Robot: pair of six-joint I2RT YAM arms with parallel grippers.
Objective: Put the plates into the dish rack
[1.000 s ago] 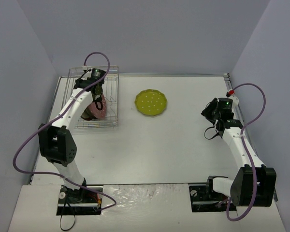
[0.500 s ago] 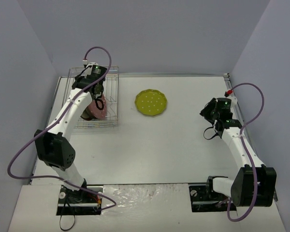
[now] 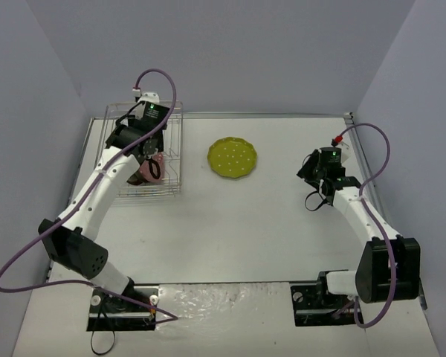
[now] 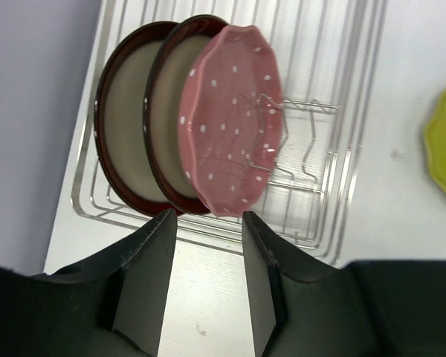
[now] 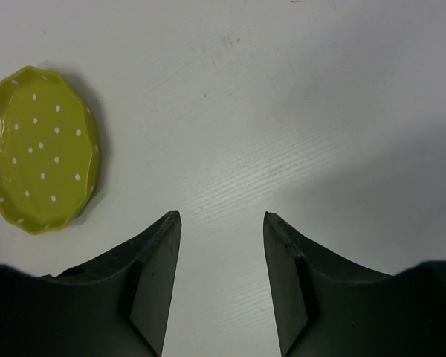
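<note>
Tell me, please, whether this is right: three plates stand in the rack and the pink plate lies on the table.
Not quite: the yellow-green plate lies on the table. The pink plate is one of the three in the rack, as the left wrist view shows.

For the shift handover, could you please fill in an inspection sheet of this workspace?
Surface: white table, a few faint marks.
Job's things: two brown plates and pink plate upright in rack; yellow plate flat on table.
Clutter: nothing seen.
Jaws: left jaws open, empty, near rack; right jaws open, empty, over table.
Cables: a purple cable loops from each arm.
Surroundings: plain grey walls.
</note>
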